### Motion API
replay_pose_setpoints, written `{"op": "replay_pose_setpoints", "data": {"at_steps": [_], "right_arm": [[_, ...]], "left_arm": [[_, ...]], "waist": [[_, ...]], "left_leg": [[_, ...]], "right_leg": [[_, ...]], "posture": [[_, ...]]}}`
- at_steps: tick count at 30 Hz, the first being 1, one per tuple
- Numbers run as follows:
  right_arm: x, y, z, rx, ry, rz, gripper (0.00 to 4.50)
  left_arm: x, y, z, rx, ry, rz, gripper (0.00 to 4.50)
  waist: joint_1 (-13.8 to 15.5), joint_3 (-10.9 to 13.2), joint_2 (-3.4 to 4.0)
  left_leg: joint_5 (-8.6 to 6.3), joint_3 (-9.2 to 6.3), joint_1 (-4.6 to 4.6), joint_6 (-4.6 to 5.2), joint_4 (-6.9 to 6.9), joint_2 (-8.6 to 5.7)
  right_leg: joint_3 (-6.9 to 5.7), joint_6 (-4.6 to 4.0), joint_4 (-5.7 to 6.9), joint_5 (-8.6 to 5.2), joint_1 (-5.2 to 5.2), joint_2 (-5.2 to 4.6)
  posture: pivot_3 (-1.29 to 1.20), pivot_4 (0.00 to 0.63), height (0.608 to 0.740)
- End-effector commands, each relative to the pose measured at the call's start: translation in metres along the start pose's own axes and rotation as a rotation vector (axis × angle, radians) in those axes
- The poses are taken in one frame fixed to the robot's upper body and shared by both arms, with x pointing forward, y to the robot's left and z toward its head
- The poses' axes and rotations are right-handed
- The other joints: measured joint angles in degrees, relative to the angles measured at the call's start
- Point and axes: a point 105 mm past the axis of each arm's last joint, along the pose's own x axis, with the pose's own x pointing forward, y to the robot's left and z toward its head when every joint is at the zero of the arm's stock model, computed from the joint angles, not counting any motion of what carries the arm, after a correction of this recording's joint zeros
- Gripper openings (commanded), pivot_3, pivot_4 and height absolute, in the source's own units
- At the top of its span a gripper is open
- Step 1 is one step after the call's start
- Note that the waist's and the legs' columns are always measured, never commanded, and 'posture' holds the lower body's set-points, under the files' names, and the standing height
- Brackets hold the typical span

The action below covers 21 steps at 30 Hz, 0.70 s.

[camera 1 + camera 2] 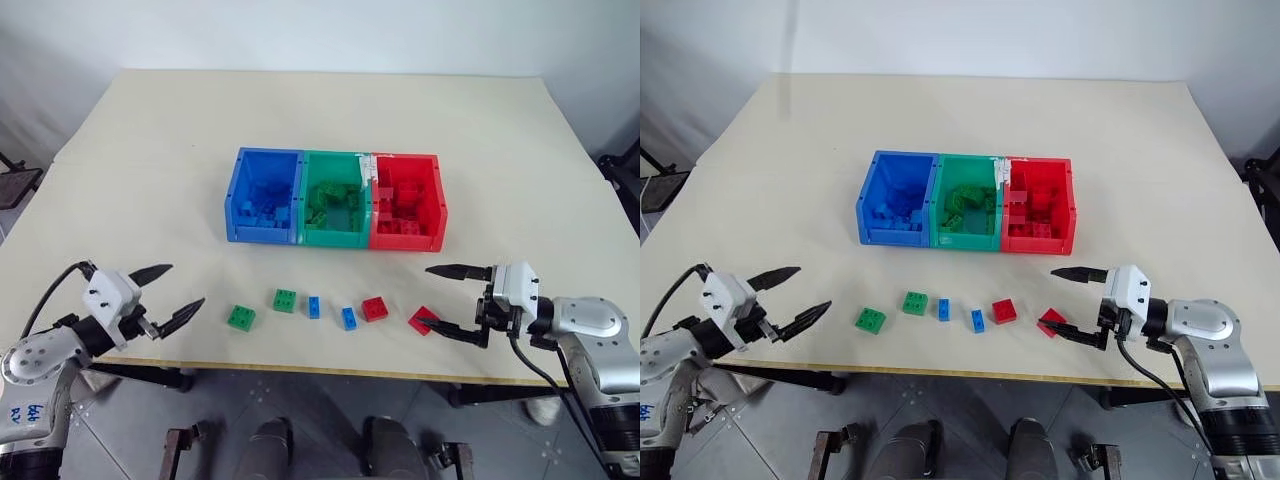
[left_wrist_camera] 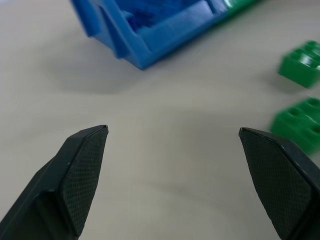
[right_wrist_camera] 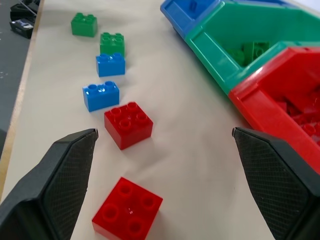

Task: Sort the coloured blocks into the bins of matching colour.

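On the beige table (image 1: 150,150) stand three joined bins in a row, a little beyond the middle. The blue bin (image 1: 264,194) is on the left, the green bin (image 1: 336,199) is in the middle, and the red bin (image 1: 407,201) is on the right. Each bin already contains several blocks of its own colour.

Six loose blocks lie on the table in a rough line, nearer to the front edge than the bins are. From left to right they are: a green block (image 1: 241,317), a second green block (image 1: 285,300) slightly farther back, a small blue block (image 1: 314,307), a second blue block (image 1: 348,318), a red block (image 1: 375,309), and a second red block (image 1: 423,320) at the right end. All of them are separate and do not touch one another.

The left gripper (image 1: 169,294) hangs over the near left part of the table, to the left of the first green block and well apart from it. Its two black fingers are spread wide and nothing is between them. In the left wrist view, the two green blocks and a corner of the blue bin are visible ahead of it.

The right gripper (image 1: 443,298) hangs over the near right part of the table, and it points toward the left. Its fingers are also spread wide and hold nothing. Its nearer finger (image 1: 452,331) is just beside the second red block; I cannot tell whether they touch.
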Motion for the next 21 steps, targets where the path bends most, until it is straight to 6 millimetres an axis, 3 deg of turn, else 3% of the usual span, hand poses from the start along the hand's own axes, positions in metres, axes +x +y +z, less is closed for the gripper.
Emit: {"op": "replay_pose_setpoints", "data": {"at_steps": [1, 4, 10, 13, 16, 21], "right_arm": [[-0.003, -0.001, 0.007, -0.017, -0.032, -0.034, 4.50], [-0.013, 0.001, 0.006, 0.003, -0.009, -0.046, 4.50], [-0.057, 0.002, 0.003, 0.039, 0.107, -0.128, 4.50], [-0.074, 0.013, 0.002, 0.066, 0.150, -0.167, 4.50], [-0.077, 0.018, -0.001, 0.121, 0.166, -0.235, 4.50], [-0.057, 0.028, -0.007, 0.182, 0.163, -0.234, 4.50]], "left_arm": [[-0.006, 0.004, 0.019, 0.056, -0.030, -0.019, 4.47], [0.003, -0.007, 0.030, 0.029, -0.064, -0.101, 4.47], [0.036, -0.060, 0.058, 0.051, -0.152, -0.398, 4.47], [0.053, -0.084, 0.070, 0.076, -0.207, -0.509, 4.47], [0.066, -0.096, 0.077, 0.096, -0.244, -0.569, 4.47], [0.071, -0.102, 0.079, 0.112, -0.252, -0.611, 4.47]], "waist": [[0.3, 0.0, 0.00], [1.0, 0.0, 0.00], [2.4, 0.0, 0.01], [2.4, 0.0, 0.01], [2.1, 0.0, 0.01], [1.3, 0.0, 0.01]], "left_leg": [[0.00, 0.00, 0.00, -0.01, 0.01, 0.01], [-0.03, 0.01, 0.00, 0.01, 0.01, 0.01], [-0.15, 0.02, -0.05, 0.05, 0.26, 0.00], [-0.18, 0.02, -0.03, 0.02, 0.29, 0.06], [-0.20, 0.04, -0.01, 0.03, 0.34, 0.06], [-0.23, 0.14, 0.05, -0.02, 0.36, 0.25]], "right_leg": [[0.00, 0.00, 0.00, 0.00, 0.00, 0.01], [0.02, 0.00, 0.01, 0.00, 0.00, 0.01], [0.02, 0.01, -0.02, 0.02, 0.08, 0.02], [0.02, 0.00, -0.03, 0.01, 0.10, 0.10], [0.04, 0.00, -0.02, 0.01, 0.14, 0.11], [0.14, -0.06, -0.02, 0.03, 0.12, 0.29]], "posture": [[0.00, 0.150, 0.740], [0.00, 0.150, 0.740], [0.00, 0.150, 0.740], [0.00, 0.150, 0.740], [0.00, 0.150, 0.740], [0.00, 0.150, 0.740]]}}
